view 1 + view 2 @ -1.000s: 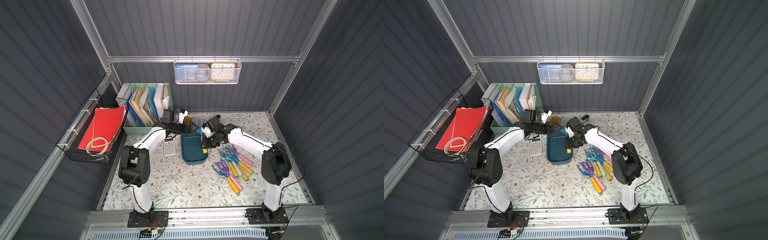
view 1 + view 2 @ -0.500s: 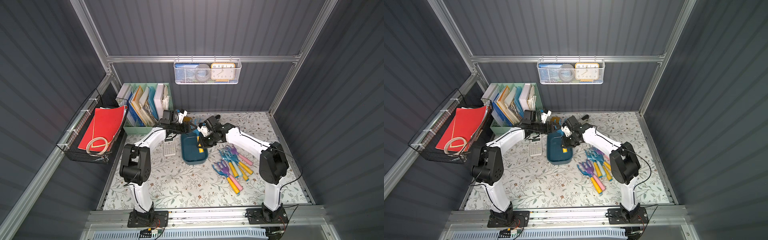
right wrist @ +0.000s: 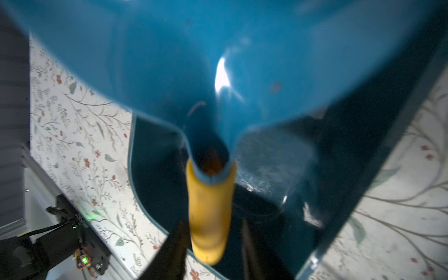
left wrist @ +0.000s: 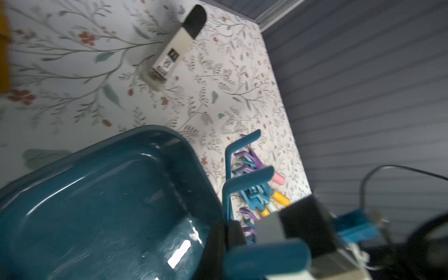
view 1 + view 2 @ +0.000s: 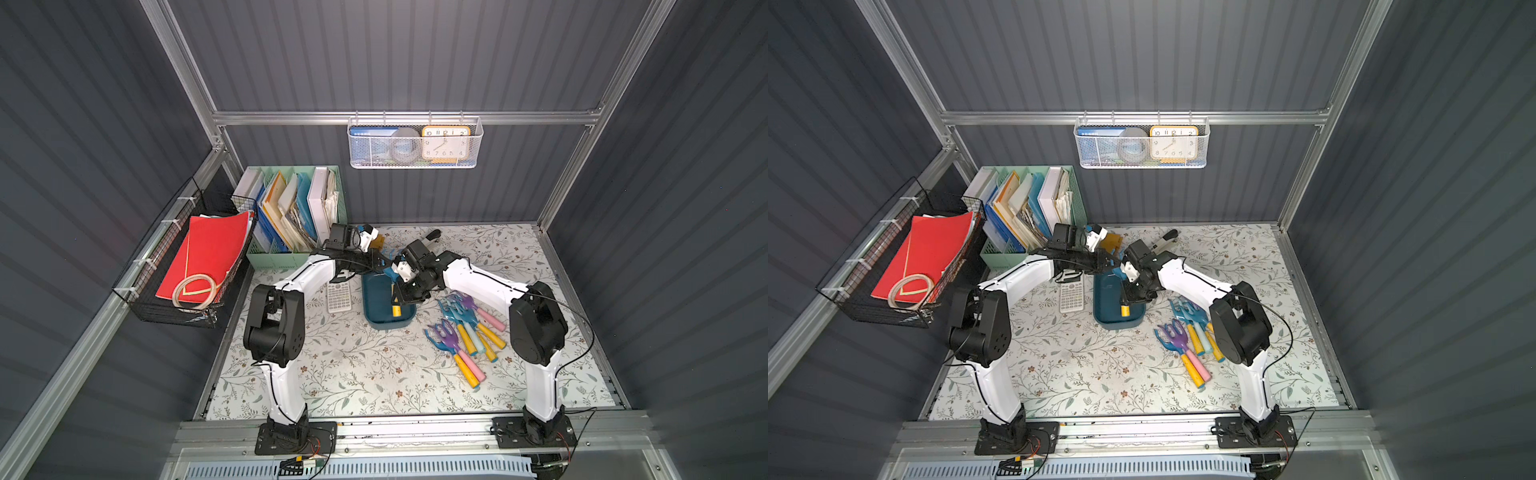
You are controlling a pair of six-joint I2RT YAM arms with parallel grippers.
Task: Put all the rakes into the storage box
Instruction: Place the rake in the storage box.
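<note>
The rake, with a teal-blue head (image 5: pixel 390 272) and a yellow handle (image 5: pixel 395 309), leans over the dark teal storage box (image 5: pixel 376 299) (image 5: pixel 1106 299). Its handle end is down inside the box and its head is raised at the far end. My left gripper (image 5: pixel 386 266) (image 4: pixel 226 225) is shut on the thin blade of the rake's head, beside the tines (image 4: pixel 249 179). My right gripper (image 5: pixel 405 293) (image 3: pixel 213 230) stands open on both sides of the yellow handle (image 3: pixel 209 213), with a gap showing on one side. The box's inside (image 4: pixel 97 206) holds nothing else.
A pile of several coloured rakes (image 5: pixel 461 328) lies right of the box. A calculator (image 5: pixel 338 297) lies at its left. A white and black stapler-like tool (image 5: pixel 430 237) sits behind. The mint file holder (image 5: pixel 291 208) and a black wire basket (image 5: pixel 195 266) stand at the left.
The left gripper has closed from wide open onto the rake's head. The right gripper has opened off the yellow handle. The handle end has come down into the box.
</note>
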